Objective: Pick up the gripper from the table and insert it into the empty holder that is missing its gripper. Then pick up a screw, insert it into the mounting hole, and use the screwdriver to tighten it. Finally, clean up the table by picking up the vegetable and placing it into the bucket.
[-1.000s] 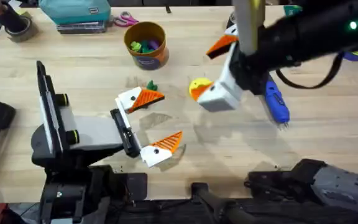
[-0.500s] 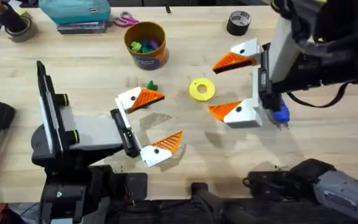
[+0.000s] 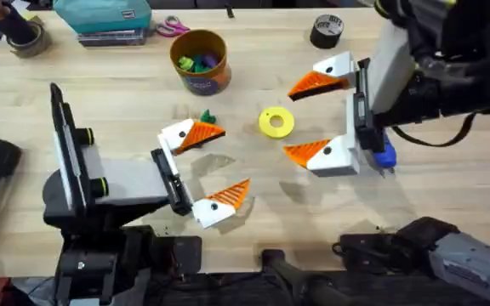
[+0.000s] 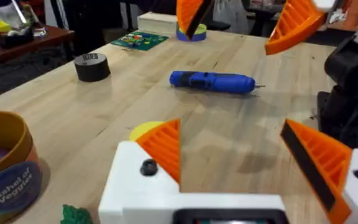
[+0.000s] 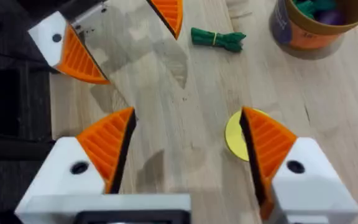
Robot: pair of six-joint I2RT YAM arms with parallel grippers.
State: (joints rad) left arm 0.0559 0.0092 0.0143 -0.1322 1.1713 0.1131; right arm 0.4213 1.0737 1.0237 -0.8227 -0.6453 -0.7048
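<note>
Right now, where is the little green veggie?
In the overhead view the vegetable lies on the table just below the bucket, beside the left gripper.

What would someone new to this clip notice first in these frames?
Two open claws with white fingers and orange ribbed pads dominate: the left claw near the table's middle, the right claw to its right, straddling the space beside a yellow ring. Next, the orange bucket of toys at the back and the blue screwdriver.
</note>
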